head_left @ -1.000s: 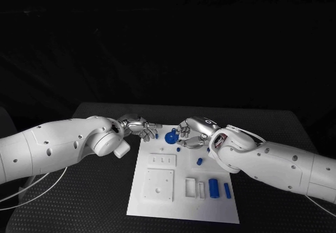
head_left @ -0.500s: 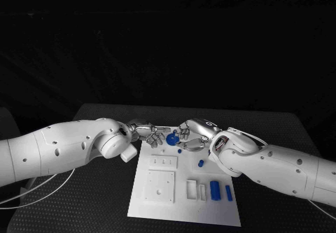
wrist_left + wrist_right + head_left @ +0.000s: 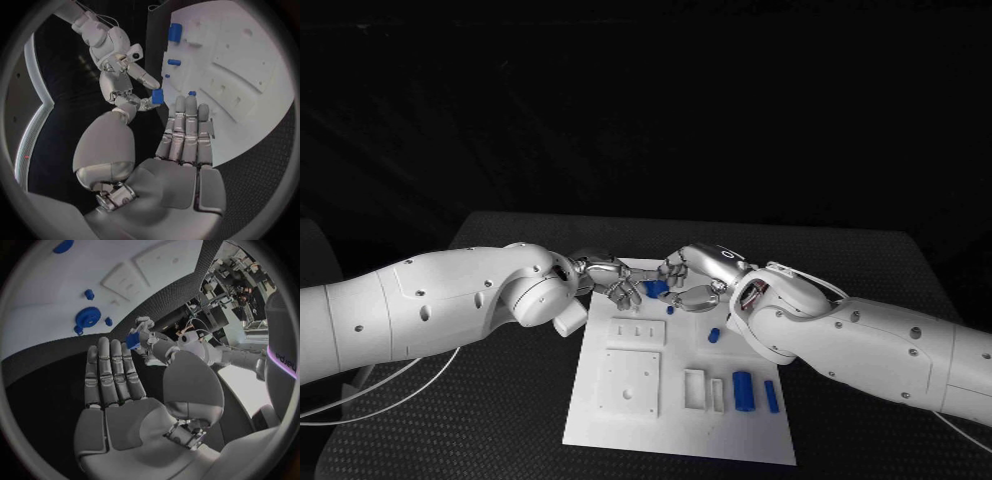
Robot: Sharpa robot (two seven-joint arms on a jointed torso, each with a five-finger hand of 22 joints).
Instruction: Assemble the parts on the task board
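Nearest on the task board (image 3: pixel 625 420), a stubby blue cylinder (image 3: pixel 741 390) and a slim blue bar (image 3: pixel 770 396) lie side by side by the near right corner, untouched. Further up, a small blue part (image 3: pixel 714 335) and a tiny blue peg (image 3: pixel 668 310) sit on the white plate. Now the far end, and the action: the left hand (image 3: pixel 615 277) and right hand (image 3: pixel 692 278) meet fingertip to fingertip above the board's far edge, fingers curled inward in the head view. A small blue block (image 3: pixel 157 96) sits right where the two hands meet. Each wrist view shows it at the other hand's fingertips, so which hand grips it, or whether both do, I can't tell. The blue gear (image 3: pixel 90 317) lies flat on the board just beside them. Against a second ago, the left hand has pushed in towards the right. The gap between them has closed, and the left fingers now cover part of the blue between the hands. The loose parts lie as before.
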